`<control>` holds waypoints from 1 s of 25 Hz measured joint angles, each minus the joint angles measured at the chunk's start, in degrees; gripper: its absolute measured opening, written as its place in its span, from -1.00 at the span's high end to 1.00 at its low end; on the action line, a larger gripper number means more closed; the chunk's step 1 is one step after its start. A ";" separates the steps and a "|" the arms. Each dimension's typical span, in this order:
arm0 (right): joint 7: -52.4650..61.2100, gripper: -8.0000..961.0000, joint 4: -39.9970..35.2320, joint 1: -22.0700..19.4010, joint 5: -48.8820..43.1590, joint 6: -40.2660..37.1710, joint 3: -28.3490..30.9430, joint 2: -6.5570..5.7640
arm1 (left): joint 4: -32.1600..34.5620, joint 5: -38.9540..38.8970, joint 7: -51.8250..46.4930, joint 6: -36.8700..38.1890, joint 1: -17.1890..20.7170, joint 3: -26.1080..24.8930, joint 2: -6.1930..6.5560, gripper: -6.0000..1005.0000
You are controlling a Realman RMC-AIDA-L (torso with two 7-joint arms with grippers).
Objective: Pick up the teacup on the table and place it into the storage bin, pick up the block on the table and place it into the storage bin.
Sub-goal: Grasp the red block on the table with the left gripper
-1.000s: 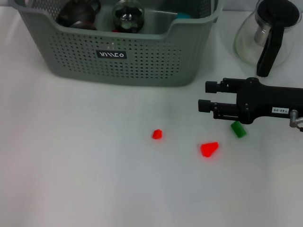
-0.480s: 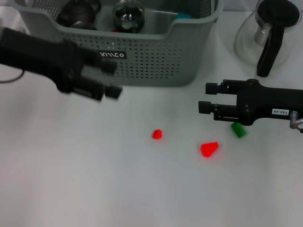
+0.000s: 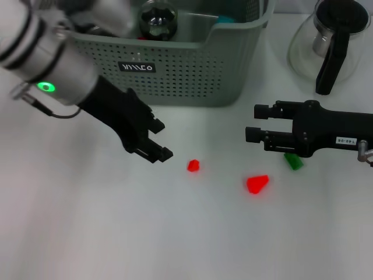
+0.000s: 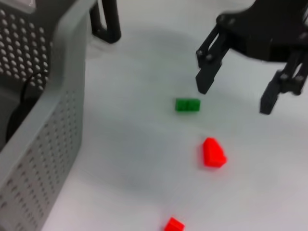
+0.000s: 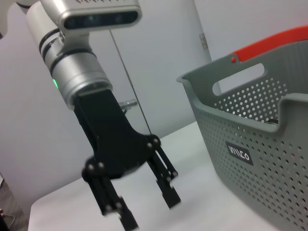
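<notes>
Three blocks lie on the white table: a small red block [image 3: 193, 165] [image 4: 173, 224], a larger red wedge [image 3: 257, 184] [image 4: 213, 152] and a green block [image 3: 293, 160] [image 4: 187, 104]. My left gripper [image 3: 163, 140] [image 5: 149, 209] hangs open just left of the small red block, holding nothing. Over on the right, my right gripper [image 3: 255, 122] [image 4: 236, 96] is open and empty, beside the green block. The storage bin [image 3: 186, 76] [image 4: 43, 125] [image 5: 260, 144] stands at the back. No teacup shows on the table; a round glass vessel [image 3: 157, 14] sits inside the bin.
A glass carafe [image 3: 332, 41] with a black handle stands at the back right, behind my right arm. My left arm crosses in front of the bin's left half.
My left arm has swept in from the left and come down to the right, ending close to the small red block. The right arm and the blocks have not moved.
</notes>
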 joint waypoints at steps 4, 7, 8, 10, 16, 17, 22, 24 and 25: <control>0.05 -0.41 0.00 -0.10 -0.01 0.04 0.03 0.00 | -0.17 1.08 -4.43 -6.57 1.06 10.24 0.12 -0.33; 0.23 -0.41 0.05 -0.15 -0.05 0.07 0.04 -0.06 | 0.12 1.34 -5.26 -10.62 2.37 16.81 0.10 -0.27; 0.23 -0.41 0.06 -0.17 -0.06 0.09 0.04 -0.07 | 0.16 1.37 -5.29 -11.54 2.70 18.52 0.07 -0.23; 0.24 -0.41 0.06 -0.22 -0.06 0.09 0.04 -0.08 | -0.16 1.41 -5.27 -13.42 3.05 21.57 0.00 -0.14; 0.27 -0.41 0.07 -0.22 -0.07 0.15 0.04 -0.09 | -0.97 1.22 -5.08 -18.17 4.19 27.70 -0.17 -0.09; 0.27 -0.41 0.07 -0.21 -0.07 0.14 0.04 -0.10 | -0.86 1.27 -5.12 -18.89 4.42 28.44 -0.21 -0.09; 0.29 -0.41 0.06 -0.22 -0.05 0.19 0.03 -0.12 | 0.51 1.36 -5.00 -22.17 6.03 30.84 -0.36 -0.09; 0.29 -0.41 0.07 -0.34 -0.04 0.22 0.03 -0.12 | 1.28 1.11 -4.58 -23.43 6.93 31.20 -0.38 -0.08; 0.29 -0.41 0.07 -0.37 -0.02 0.28 0.03 -0.11 | 1.44 1.08 -4.45 -23.72 7.20 31.42 -0.38 -0.08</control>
